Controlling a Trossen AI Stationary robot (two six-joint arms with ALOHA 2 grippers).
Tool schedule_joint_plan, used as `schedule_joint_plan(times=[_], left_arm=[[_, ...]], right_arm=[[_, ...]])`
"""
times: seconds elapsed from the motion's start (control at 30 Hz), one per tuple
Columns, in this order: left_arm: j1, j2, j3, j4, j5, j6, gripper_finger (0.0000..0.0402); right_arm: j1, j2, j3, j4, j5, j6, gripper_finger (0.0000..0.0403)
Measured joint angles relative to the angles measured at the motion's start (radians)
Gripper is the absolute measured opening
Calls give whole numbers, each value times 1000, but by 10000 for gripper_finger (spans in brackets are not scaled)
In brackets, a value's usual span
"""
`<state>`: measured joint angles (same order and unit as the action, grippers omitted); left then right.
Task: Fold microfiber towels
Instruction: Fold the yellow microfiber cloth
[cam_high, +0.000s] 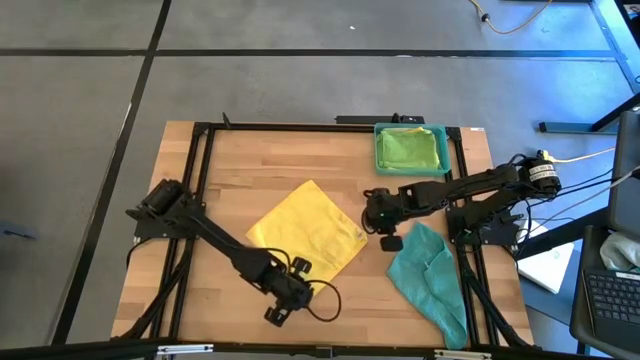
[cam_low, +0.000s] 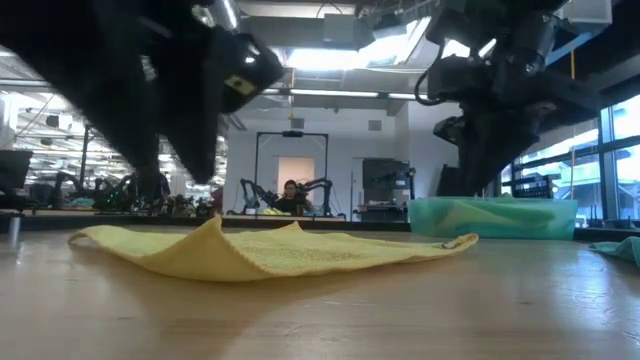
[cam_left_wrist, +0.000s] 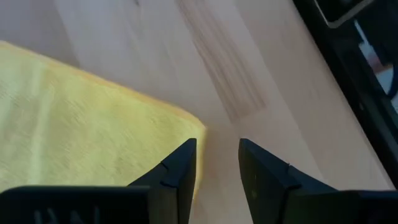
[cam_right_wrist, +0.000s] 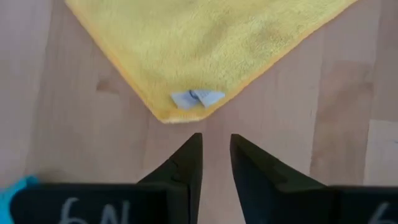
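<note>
Two grippers, left gripper (cam_left_wrist: 217, 162) and right gripper (cam_right_wrist: 216, 155), hover slightly parted, holding nothing, at the flat unfolded yellow towel's (cam_high: 305, 238) six and three o'clock corners; teal towel (cam_high: 430, 275) waits crumpled at four.

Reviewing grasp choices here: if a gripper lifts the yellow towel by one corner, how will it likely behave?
Probably floppy: the yellow towel already lies in soft ripples on the table, so it should drape and hang from the pinched corner. Likely light, being thin cloth. If pushed, it would probably bunch rather than slide whole, given its fuzzy pile.
</note>
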<state>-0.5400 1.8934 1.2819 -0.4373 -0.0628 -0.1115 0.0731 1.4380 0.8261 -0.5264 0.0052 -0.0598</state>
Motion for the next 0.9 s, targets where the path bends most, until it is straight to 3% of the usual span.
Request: schedule_joint_plan(times=[0.17,0.33,0.9], left_arm=[[30,0,0,13,8,59,112],[52,32,-4,23,118,126,112],[64,97,-4,72,113,137,112]], right_arm=[[1,0,0,35,1,76,85],[3,0,0,48,1,135,85],[3,0,0,54,1,216,85]])
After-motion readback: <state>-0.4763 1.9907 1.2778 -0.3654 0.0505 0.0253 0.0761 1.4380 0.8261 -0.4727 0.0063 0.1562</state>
